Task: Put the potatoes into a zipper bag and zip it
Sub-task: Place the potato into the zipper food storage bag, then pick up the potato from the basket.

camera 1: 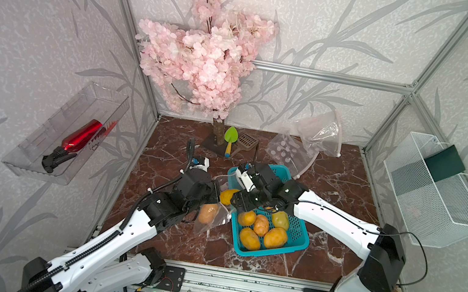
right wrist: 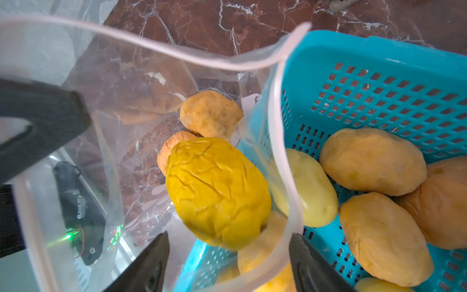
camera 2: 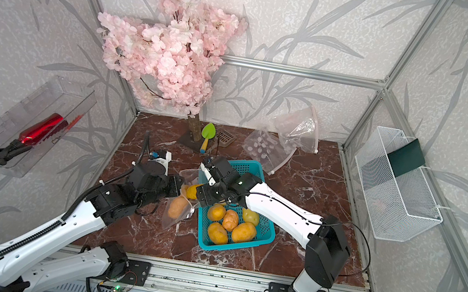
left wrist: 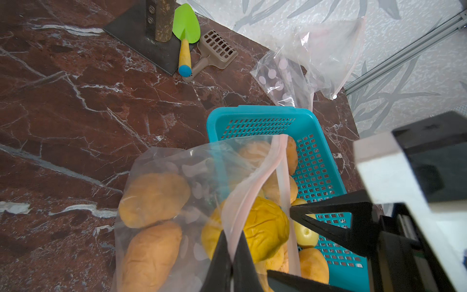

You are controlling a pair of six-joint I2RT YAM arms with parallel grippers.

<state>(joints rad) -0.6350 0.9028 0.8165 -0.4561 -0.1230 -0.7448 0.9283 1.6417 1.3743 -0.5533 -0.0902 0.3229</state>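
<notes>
Loading is in hand; zipping has not begun. The left tool point(left wrist: 232, 255) is clamped on the rim of the bag point(left wrist: 161, 161), holding its mouth up just beside the basket point(left wrist: 252, 113). The right tool point(right wrist: 229, 235) stands open, its jaws clear on either side of a yellow potato point(right wrist: 217, 192) that sits in the bag's mouth. A few potatoes point(left wrist: 154, 199) lie lower in the bag, and at least five show in the basket. Next, the right tool should probably back out without snagging the rim, then go down on another basket potato.
</notes>
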